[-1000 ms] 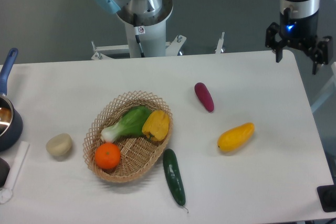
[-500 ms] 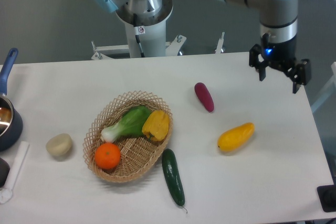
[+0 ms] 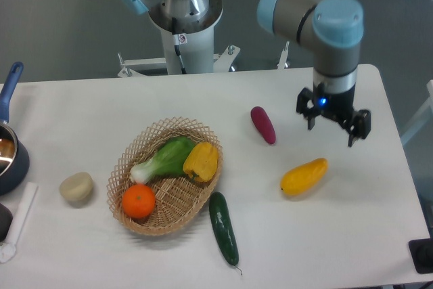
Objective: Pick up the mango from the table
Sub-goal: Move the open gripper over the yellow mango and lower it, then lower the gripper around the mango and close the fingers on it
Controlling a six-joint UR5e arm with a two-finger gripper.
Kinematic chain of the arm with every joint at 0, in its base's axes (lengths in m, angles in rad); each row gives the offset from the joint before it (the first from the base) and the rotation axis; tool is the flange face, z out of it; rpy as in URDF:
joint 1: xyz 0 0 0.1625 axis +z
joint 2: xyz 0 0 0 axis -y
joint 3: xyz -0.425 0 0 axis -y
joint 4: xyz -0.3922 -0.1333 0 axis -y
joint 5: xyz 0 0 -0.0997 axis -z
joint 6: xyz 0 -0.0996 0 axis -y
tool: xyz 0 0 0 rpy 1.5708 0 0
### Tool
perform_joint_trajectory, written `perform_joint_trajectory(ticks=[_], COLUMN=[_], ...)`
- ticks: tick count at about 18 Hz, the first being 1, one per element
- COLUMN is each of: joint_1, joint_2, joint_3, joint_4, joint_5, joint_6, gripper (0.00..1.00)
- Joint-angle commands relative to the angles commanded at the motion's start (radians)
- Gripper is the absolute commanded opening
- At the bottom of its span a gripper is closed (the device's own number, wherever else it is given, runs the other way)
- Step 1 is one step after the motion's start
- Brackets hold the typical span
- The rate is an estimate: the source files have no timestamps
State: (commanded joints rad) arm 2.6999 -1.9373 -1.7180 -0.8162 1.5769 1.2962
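Mango (image 3: 304,176) lies on the worktop (image 3: 203,93) toward its right side, well apart from the basket (image 3: 166,197), long axis tilted, tapered end up right. Jaws (image 3: 332,125) hang above and just beyond it, spread open and empty. It looks smooth, firm and fairly light, probably slippery; gripping across the thick middle, square to its length, seems safest. The basket holds an orange (image 3: 139,201), a yellow pepper (image 3: 201,161) and a leafy green vegetable (image 3: 164,158).

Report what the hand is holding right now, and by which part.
Nothing. The hand is open and empty, hanging above the table; the mango lies untouched below it.
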Motion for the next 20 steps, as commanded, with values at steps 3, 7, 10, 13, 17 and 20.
perform_joint_trajectory(ticks=[3, 7, 10, 13, 17, 20], joint_1=[0.000, 0.014, 0.014, 0.015, 0.021, 0.021], joint_2=[-0.028, -0.092, -0.114, -0.114, -0.103, -0.106], joint_3=[0.001, 0.066, 0.067, 0.057, 0.014, 0.011], joint_4=[0.022, 0.017, 0.015, 0.012, 0.011, 0.014], joint_5=[0.000, -0.002, -0.003, -0.005, -0.012, -0.044], joint_6=[-0.008, 0.024, 0.092, 0.179, 0.199, 0.195], gripper=[1.00, 1.00, 1.00, 1.00, 1.00, 1.00])
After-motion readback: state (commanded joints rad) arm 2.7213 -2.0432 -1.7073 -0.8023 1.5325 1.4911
